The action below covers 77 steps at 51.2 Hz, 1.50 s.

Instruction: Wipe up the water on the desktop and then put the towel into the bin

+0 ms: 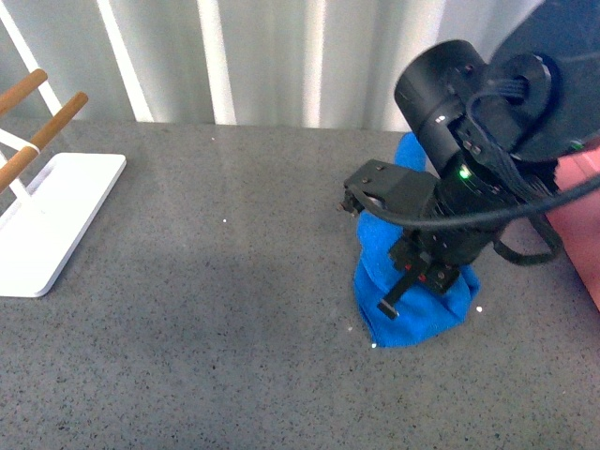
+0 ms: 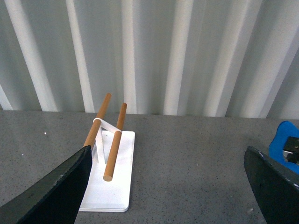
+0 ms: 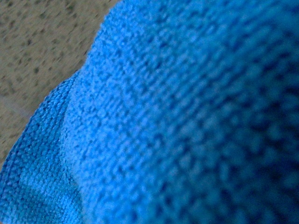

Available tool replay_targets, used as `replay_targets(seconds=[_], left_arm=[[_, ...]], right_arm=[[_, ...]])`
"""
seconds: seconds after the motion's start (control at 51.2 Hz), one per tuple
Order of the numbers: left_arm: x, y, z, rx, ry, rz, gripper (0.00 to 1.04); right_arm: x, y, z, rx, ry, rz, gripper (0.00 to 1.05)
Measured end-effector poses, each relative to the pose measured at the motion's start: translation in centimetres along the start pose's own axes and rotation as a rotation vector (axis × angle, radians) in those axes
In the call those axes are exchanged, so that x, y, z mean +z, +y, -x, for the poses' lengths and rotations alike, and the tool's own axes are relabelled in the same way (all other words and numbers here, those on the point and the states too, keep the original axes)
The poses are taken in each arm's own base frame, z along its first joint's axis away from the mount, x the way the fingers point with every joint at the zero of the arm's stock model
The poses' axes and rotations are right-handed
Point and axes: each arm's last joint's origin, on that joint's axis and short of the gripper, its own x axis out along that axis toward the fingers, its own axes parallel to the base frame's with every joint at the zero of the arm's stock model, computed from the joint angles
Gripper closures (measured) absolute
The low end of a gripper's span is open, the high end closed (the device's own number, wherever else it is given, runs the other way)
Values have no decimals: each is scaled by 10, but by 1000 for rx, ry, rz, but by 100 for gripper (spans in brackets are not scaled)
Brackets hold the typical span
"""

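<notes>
Front view: the towel [image 1: 424,317] is lying bunched in a heap on the desktop [image 1: 234,309], right of centre, with one fold sticking up behind the right arm. The right gripper [image 1: 412,281] is pointing down into the heap and touching the cloth. Its fingertips are sitting hidden in the folds and under the wrist housing, so I cannot tell whether the claw is apart or clamped on the towel. The bin [image 1: 577,202] is showing only as a pink strip at the right edge, near the towel but not touching it. A few small bright specks are glinting on the desktop just beside the towel; I cannot tell whether they are water. The rack [image 1: 56,216] is standing at the far left, well apart from the towel, its two rods [image 1: 47,131] slanting upward. Left wrist view: the left gripper [image 2: 168,158] is hanging above the desktop with its fingers [image 2: 60,191] spread wide apart and nothing between them. It is facing the rack, and a corner of the towel is peeking in at one edge of that view. Right wrist view: blurred blue pile is filling nearly the whole frame, with a patch of speckled desktop showing in one corner.
</notes>
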Motion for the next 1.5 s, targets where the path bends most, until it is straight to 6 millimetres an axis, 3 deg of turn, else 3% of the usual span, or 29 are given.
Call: replay_targets(seconds=[0.312,0.41,0.468,0.605,0.8,0.898,1.015,1.073,1.132,1.23,1.366,1.503], left_arm=[[0,0,0,0,0,0,7],[0,0,0,0,0,0,7],[0,0,0,0,0,0,7],[0,0,0,0,0,0,7],[0,0,0,0,0,0,7],[0,0,0,0,0,0,7],[0,0,0,0,-1,0,7],[0,0,0,0,0,0,7],[0,0,0,0,0,0,7],[0,0,0,0,0,0,7],[0,0,0,0,0,0,7],[0,0,0,0,0,0,7]], right_arm=[[68,14,-8,-44,-32,51,99],[90,29,-5,-15,-82,51,99],[101,48,-1,38,-122,62,99],[104,85,8,123,-147,84,99],[88,90,23,107,-163,23,99],[75,74,41,-2,-183,-30,99],[70,18,93,-211,-268,-166,99],[66,-22,129,-344,-318,-267,99],[62,-43,150,-411,-345,-322,99],[40,-88,196,-543,-365,-436,99],[9,-114,221,-609,-273,-493,99],[-26,-123,231,-598,-153,-468,99]])
